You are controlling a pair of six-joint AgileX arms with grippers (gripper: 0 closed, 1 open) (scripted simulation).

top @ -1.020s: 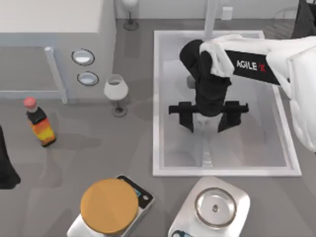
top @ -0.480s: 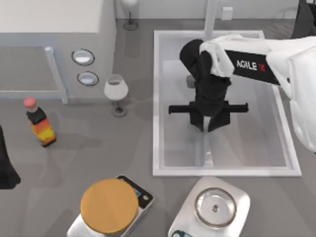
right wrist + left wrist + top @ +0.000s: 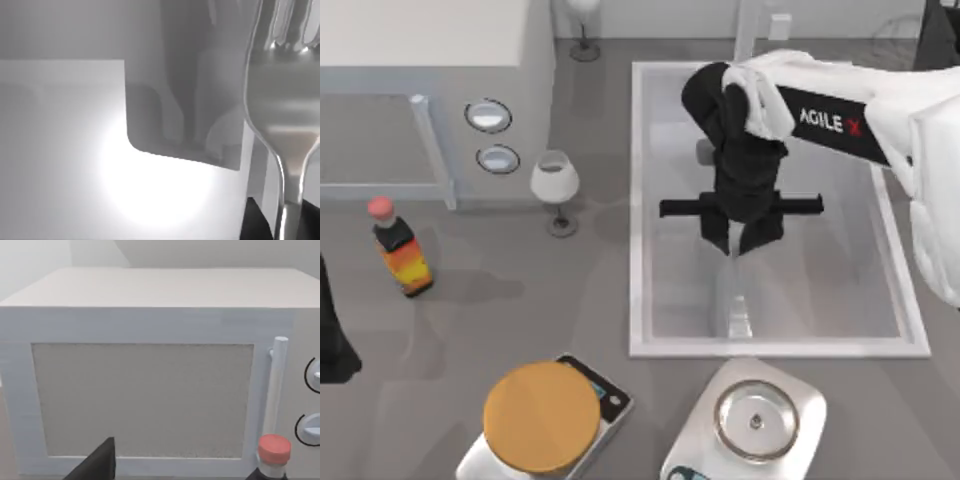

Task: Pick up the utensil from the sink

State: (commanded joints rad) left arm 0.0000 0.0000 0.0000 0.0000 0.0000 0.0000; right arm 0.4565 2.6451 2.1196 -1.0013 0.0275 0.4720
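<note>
The right tool hangs over the middle of the sink, its two black fingers drawn close together and clenched on the fork. In the right wrist view the fork stands lengthwise right in front of the camera — tines at one end, thin handle running down to a dark finger at the frame's edge — with the basin's pale floor behind it.

Outside the sink's rim stand a wine glass just left of it, a sauce bottle with a red cap further left, a white microwave at the top left, a scale carrying an orange disc and another with a round steel bowl along the near edge of the bench. Nothing crowds the tool inside the basin.

Earlier the fingers were spread wide apart; now they are pinched in, and the arm sits slightly higher in the top view.

The left tool is parked by the microwave — its state cannot be told.
</note>
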